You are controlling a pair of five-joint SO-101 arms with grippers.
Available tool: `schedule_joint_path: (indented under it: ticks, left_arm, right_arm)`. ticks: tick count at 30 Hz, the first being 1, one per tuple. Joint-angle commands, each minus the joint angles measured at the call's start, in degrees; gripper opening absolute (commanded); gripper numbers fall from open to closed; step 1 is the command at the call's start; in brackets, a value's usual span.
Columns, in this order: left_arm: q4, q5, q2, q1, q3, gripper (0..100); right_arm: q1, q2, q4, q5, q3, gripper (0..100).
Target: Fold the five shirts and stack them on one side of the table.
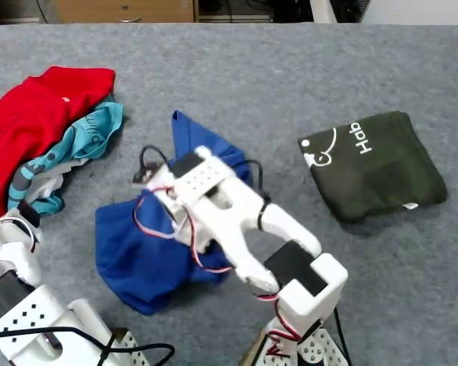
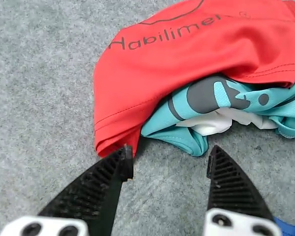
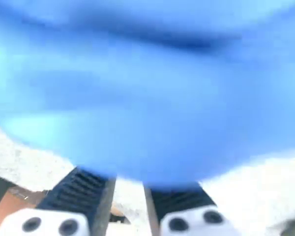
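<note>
Clamping blue shirt [image 3: 147, 98] in right gripper [image 3: 129, 184], fabric bunched over its tips; left gripper [image 2: 169, 157] released, jaws wide, red shirt [image 2: 187, 54] just ahead of the tips, teal shirt [image 2: 206, 103] tucked beneath.

Open table [image 1: 290, 76] between dark folded shirt [image 1: 374, 164] and blue shirt [image 1: 130, 267] — which seemingly crowds the right claw [image 3: 128, 186].

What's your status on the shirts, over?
Left gripper open, by red shirt. Right gripper shut on blue shirt. Dark green shirt folded, lying apart. Red shirt heaped over teal shirt.
</note>
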Motion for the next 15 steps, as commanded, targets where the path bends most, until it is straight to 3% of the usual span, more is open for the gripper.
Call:
schedule_joint_path:
  ticks: [1,8,15]
  left_arm:
    - [-0.4,0.0,0.0,0.3,-0.2,25]
    - [-0.4,0.0,0.0,0.3,-0.2,25]
    - [-0.4,0.0,0.0,0.6,-0.3,25]
  right_arm:
    - [3.3,-4.3,5.7,-0.4,-9.5,0.5]
    - [9.6,-6.7,13.1,-0.4,-28.6,0.5]
    - [16.0,-6.8,13.7,-0.8,-54.5,0.5]
